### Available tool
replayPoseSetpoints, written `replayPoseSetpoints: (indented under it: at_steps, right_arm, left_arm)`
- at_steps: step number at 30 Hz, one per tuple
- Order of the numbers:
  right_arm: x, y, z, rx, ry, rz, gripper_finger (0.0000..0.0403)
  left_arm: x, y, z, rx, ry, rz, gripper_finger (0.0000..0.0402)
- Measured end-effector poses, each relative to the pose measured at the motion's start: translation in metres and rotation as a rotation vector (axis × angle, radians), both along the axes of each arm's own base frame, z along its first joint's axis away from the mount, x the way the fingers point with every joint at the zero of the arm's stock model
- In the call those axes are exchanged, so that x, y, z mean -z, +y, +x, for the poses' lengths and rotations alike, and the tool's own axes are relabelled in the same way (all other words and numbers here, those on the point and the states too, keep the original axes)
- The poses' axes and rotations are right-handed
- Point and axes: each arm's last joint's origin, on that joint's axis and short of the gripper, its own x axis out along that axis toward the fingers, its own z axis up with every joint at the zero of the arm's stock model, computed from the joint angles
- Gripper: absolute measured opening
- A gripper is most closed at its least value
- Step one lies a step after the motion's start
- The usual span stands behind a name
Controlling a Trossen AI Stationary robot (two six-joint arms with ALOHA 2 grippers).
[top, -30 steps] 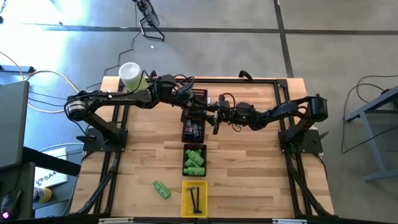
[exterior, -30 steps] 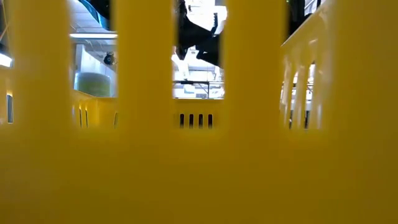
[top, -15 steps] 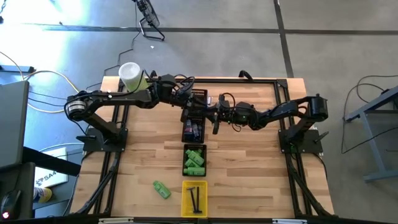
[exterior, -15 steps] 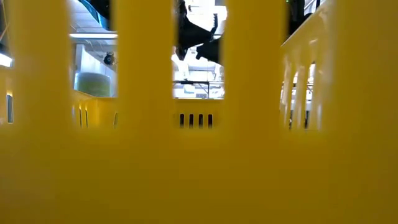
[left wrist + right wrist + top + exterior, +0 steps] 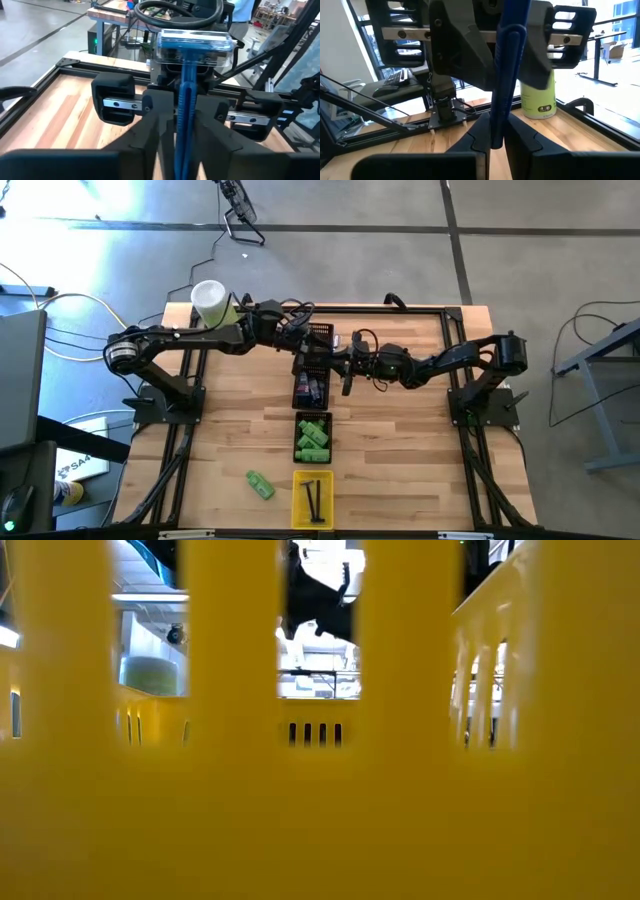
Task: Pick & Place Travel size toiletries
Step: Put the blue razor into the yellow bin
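Observation:
A blue razor [image 5: 186, 100] with a clear-capped head [image 5: 195, 42] stands upright in the air between my two grippers, over the middle black tray [image 5: 311, 388]. My right gripper [image 5: 496, 135] is shut on its handle. My left gripper [image 5: 183, 120] faces it from the table's left. Its fingers stand on either side of the handle higher up, with a thin gap on each side. In the high view the grippers meet at mid-table, left gripper [image 5: 312, 352] and right gripper [image 5: 340, 368]. Green little bottles [image 5: 313, 437] lie in a nearer black tray. One green bottle [image 5: 260, 485] lies loose on the table. My right gripper pinches the razor's handle near its lower end [image 5: 498, 117] between its two fingers [image 5: 480, 134]. The fingers come level from the table's right side and lie across the handle. The razor stands upright, head up, lifted clear of the trays.
A yellow tray [image 5: 298, 502] with thin dark sticks sits at the near edge; its wall [image 5: 320, 820] fills the low view. Another black tray [image 5: 319, 334] lies behind the grippers. A pale-green cylinder with white top [image 5: 210, 302] stands at the far left corner. Bare wood lies left and right of the trays.
Both arms have kept their places over the trays. In the low view a dark finger seen through the yellow tray's slot has swung inward against the other dark shape since the first frame.

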Motion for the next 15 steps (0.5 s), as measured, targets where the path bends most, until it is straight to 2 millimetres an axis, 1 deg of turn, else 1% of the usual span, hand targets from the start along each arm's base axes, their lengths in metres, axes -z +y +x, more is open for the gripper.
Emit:
replayPoseSetpoints:
  at_steps: [4, 7, 10, 13, 15]
  right_arm:
    - [0.000, 0.001, 0.000, -0.002, 0.003, 0.001, 0.0028]
    - [0.001, 0.001, 0.000, -0.003, 0.005, 0.002, 0.0028]
    - [0.000, 0.001, 0.000, -0.001, 0.005, 0.002, 0.0028]
    - [0.000, 0.001, 0.000, 0.000, 0.005, 0.002, 0.0028]
    - [0.000, 0.001, 0.000, -0.003, 0.004, 0.006, 0.0028]
  left_arm:
    - [-0.002, 0.000, -0.001, -0.004, -0.004, 0.010, 0.0160]
    - [-0.008, -0.001, -0.005, -0.004, -0.026, 0.018, 0.0188]
    - [-0.017, -0.001, -0.012, -0.009, -0.053, 0.029, 0.0201]
    - [-0.029, 0.001, -0.022, -0.009, -0.080, 0.038, 0.0203]
    - [-0.034, 0.004, -0.032, -0.022, -0.065, 0.024, 0.0204]
